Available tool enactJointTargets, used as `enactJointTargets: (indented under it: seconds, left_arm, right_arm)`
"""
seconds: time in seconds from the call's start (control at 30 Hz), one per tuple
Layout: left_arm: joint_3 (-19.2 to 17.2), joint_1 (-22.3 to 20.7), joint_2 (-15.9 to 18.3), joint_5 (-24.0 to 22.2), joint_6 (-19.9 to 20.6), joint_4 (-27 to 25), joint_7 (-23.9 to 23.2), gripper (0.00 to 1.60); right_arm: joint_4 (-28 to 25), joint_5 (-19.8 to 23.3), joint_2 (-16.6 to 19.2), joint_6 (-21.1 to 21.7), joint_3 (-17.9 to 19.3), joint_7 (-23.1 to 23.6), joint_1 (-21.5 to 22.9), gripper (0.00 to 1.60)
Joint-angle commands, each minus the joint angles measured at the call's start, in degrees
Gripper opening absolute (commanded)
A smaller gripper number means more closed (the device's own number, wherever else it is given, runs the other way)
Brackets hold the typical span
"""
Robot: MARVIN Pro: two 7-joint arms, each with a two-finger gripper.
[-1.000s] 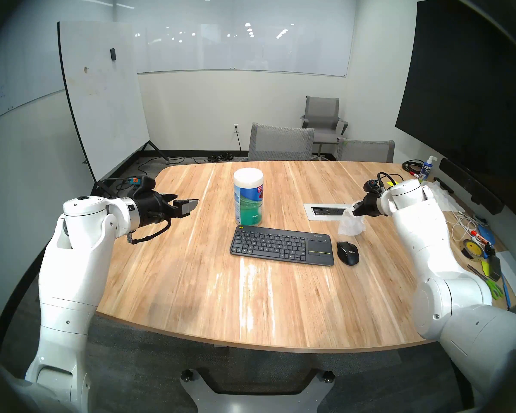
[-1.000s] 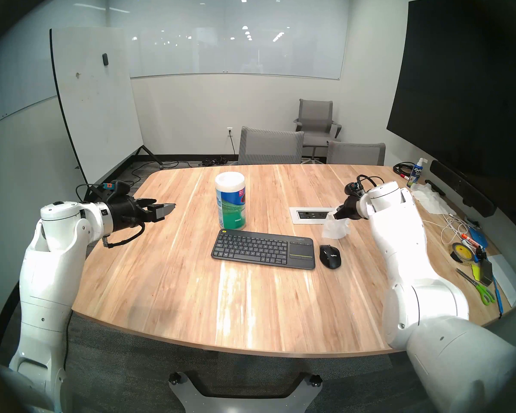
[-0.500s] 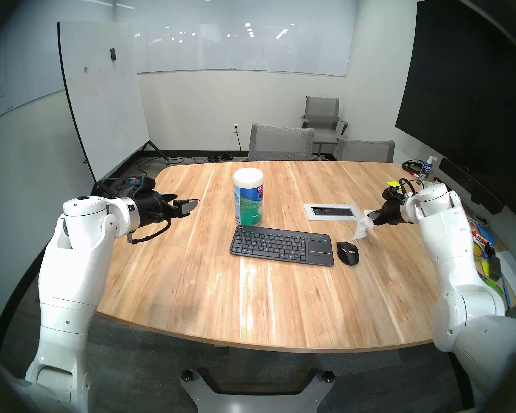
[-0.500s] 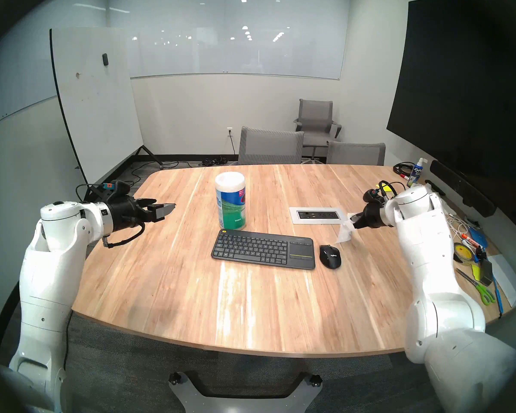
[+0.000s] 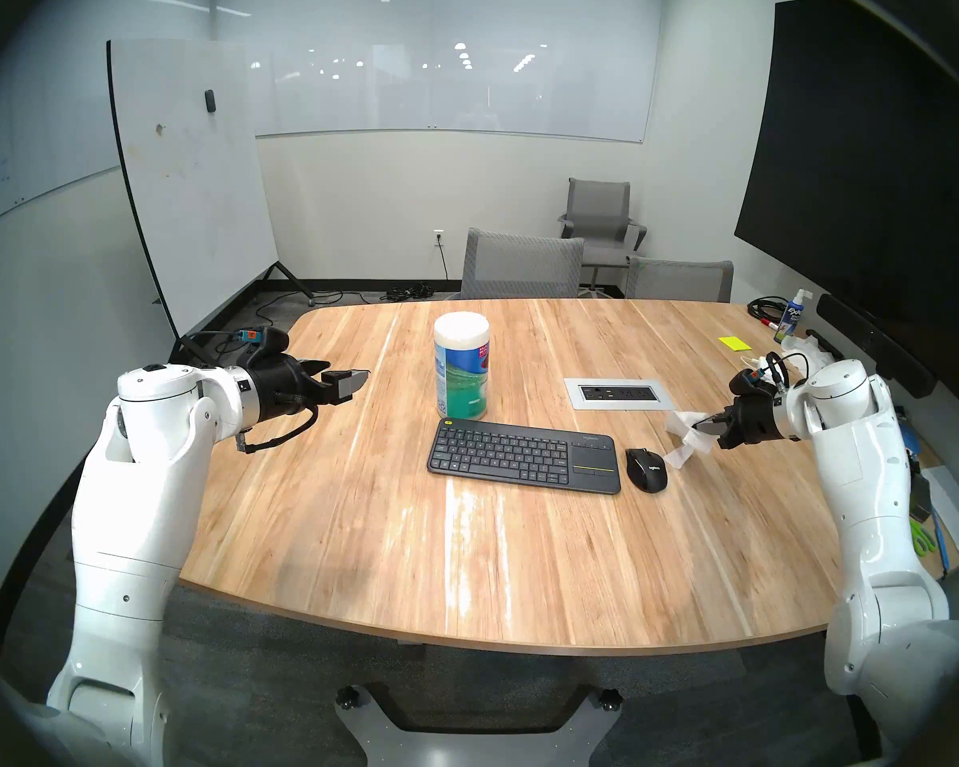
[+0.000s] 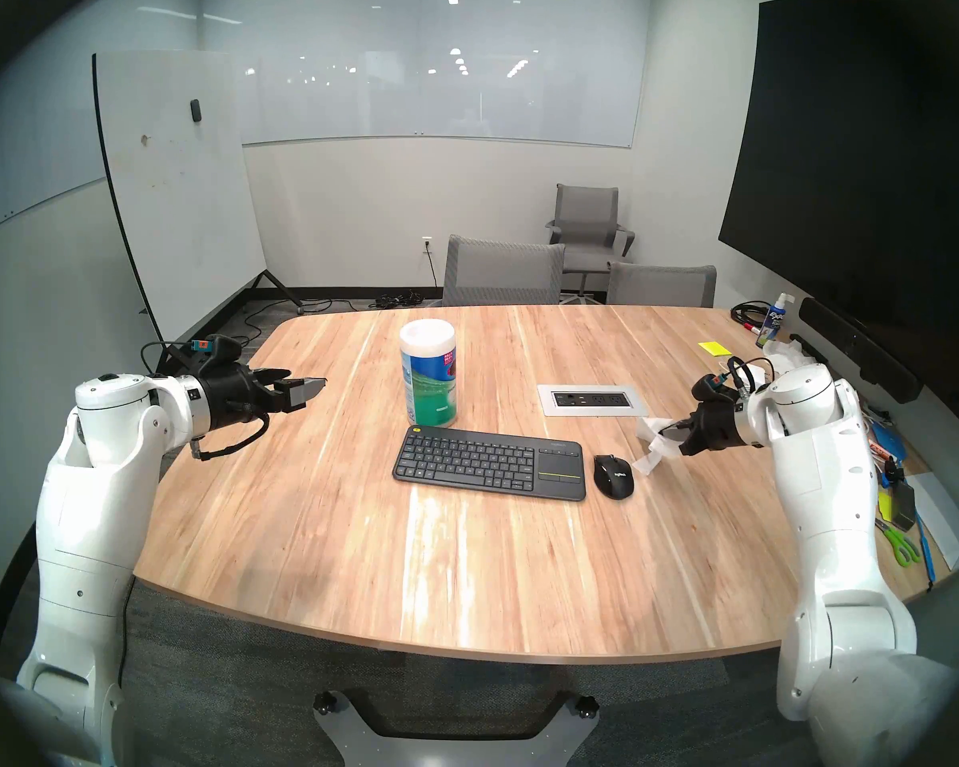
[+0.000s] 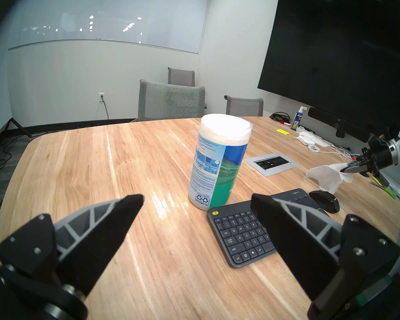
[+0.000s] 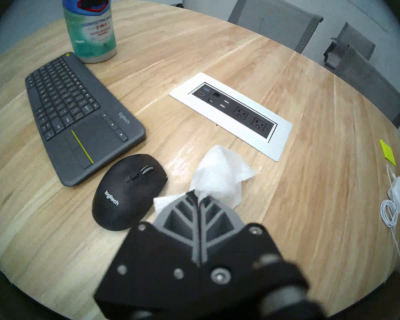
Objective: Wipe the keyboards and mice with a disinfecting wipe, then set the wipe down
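A dark-grey keyboard (image 5: 524,455) with a touchpad lies mid-table, and a black mouse (image 5: 646,470) sits just right of it. My right gripper (image 5: 707,425) is shut on the white disinfecting wipe (image 5: 685,436), which hangs above the table right of the mouse. In the right wrist view the wipe (image 8: 219,174) bunches out past my shut right gripper (image 8: 198,197), beside the mouse (image 8: 128,192) and keyboard (image 8: 79,114). My left gripper (image 5: 358,381) hovers open and empty over the table's left side; in the left wrist view the left gripper (image 7: 196,200) has nothing between its fingers.
A white-lidded blue-green wipes canister (image 5: 462,364) stands behind the keyboard. A power outlet plate (image 5: 620,393) is set in the table. Cables, tape, scissors, markers, a spray bottle (image 5: 793,317) and white tissue (image 5: 815,353) clutter the right edge. Grey chairs (image 5: 521,268) stand beyond.
My right arm has swung right and toward me with the wipe, from over the outlet plate to beside the mouse. The left arm stayed still.
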Motion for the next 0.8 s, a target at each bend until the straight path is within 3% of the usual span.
enactJointTargets:
  seconds: [0.0, 0.5, 0.77]
  left_arm:
    - [-0.2, -0.7, -0.1, -0.1, -0.2, -1.3, 0.0, 1.6]
    - [-0.1, -0.8, -0.1, -0.1, -0.2, -1.3, 0.0, 1.6]
    - [-0.2, -0.7, -0.1, -0.1, -0.2, -1.4, 0.1, 1.6]
  right_arm:
    - [-6.2, 1.4, 0.8, -0.3, 2.2, 1.8, -4.7, 0.0]
    - [-17.2, 1.9, -3.4, 0.2, 1.8, 5.0, -13.9, 0.0]
    - [-23.5, 0.0, -6.2, 2.6, 2.4, 1.4, -18.0, 0.0]
